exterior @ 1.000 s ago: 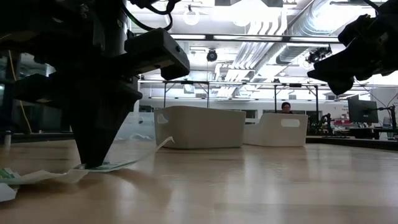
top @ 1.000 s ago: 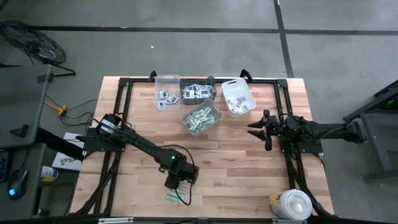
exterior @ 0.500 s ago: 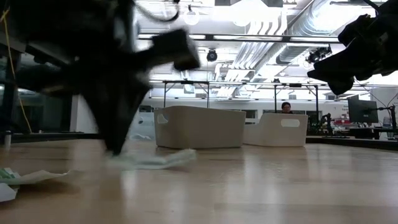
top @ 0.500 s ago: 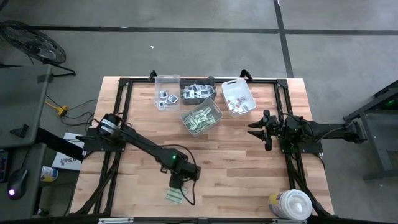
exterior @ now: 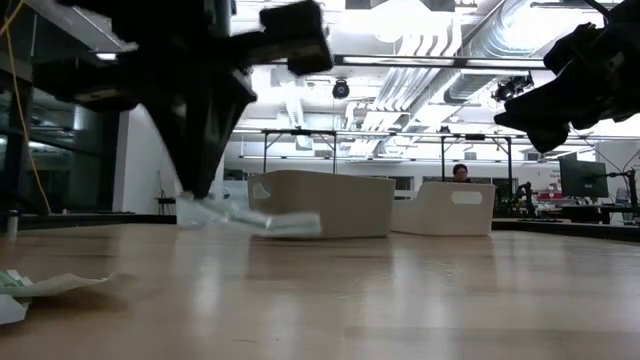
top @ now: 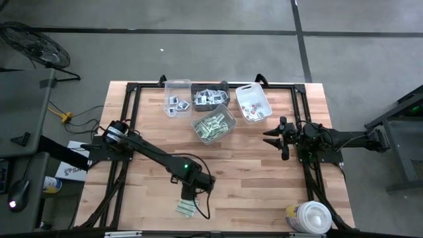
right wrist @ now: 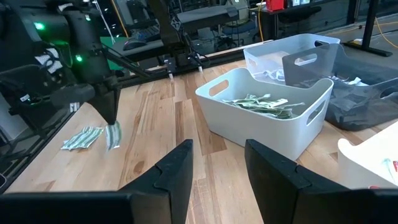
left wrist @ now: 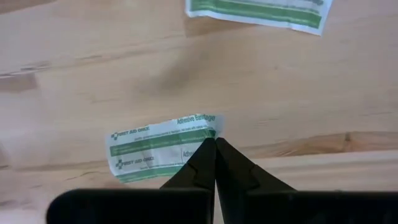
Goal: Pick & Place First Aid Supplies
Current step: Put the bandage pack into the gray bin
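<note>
Green-and-white bandage strip point(left wrist: 163, 148) hangs off the table, pinched at one end by the left gripper point(left wrist: 215, 144), fingers point(left wrist: 198, 163) clamped tight on its edge. In the low view the strip point(exterior: 250, 216) droops nearly level from the tips, clear of the wood. Looks featherweight, thin, floppy paper wrap; probably flutters w/ fast moves and could slide out of such a narrow end grip, so an end or edge pinch like this is abt the only way, since flat on the table there's no thickness to grab. More strips lie below: a loose pile point(top: 186, 208) near the front edge of the table point(top: 251, 178). Likely target is the white bin point(top: 213, 125) already holding green strips, well apart toward the back. Right gripper point(top: 273, 137) waits at the right side, fingers apart, holding nothing.
</note>
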Robot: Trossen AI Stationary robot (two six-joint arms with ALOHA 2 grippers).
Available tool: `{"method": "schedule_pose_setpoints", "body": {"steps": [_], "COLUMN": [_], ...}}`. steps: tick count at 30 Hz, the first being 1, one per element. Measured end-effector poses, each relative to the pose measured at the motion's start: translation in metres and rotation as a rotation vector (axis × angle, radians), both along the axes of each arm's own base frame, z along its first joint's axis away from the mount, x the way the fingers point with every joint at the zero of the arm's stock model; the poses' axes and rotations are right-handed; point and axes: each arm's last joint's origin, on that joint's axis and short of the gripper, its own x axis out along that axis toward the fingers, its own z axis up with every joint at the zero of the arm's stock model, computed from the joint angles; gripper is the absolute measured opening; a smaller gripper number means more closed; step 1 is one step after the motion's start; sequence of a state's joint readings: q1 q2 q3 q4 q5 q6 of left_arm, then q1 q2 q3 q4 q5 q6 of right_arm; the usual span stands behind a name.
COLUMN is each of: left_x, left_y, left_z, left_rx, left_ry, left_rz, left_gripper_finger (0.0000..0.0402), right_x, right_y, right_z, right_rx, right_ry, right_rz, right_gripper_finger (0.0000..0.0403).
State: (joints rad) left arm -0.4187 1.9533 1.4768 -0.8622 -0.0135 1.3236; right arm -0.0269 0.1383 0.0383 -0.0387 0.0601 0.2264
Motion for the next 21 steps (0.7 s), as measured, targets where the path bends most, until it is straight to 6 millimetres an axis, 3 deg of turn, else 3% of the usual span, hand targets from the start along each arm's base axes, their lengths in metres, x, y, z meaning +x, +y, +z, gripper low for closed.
{"method": "schedule_pose_setpoints", "body": {"steps": [9,21], "left_x": [0.013,0.04], "left_y": [0.003,0.059], "left_z": [0.032,0.068], "left_rx": [0.03,0.019], "left_ry": [-0.085,-0.151], "left_rz": [0.033,0.245], "left_gripper_finger": [0.0,0.0], "right_x": [0.0,0.0], "right_y": [0.0,0.0], "right_z": [0.0,0.0], "right_rx": [0.0,0.0], "right_ry": [0.001,0.001], "right_rz": [0.0,0.0], "right_gripper_finger": [0.014,0.014]}}
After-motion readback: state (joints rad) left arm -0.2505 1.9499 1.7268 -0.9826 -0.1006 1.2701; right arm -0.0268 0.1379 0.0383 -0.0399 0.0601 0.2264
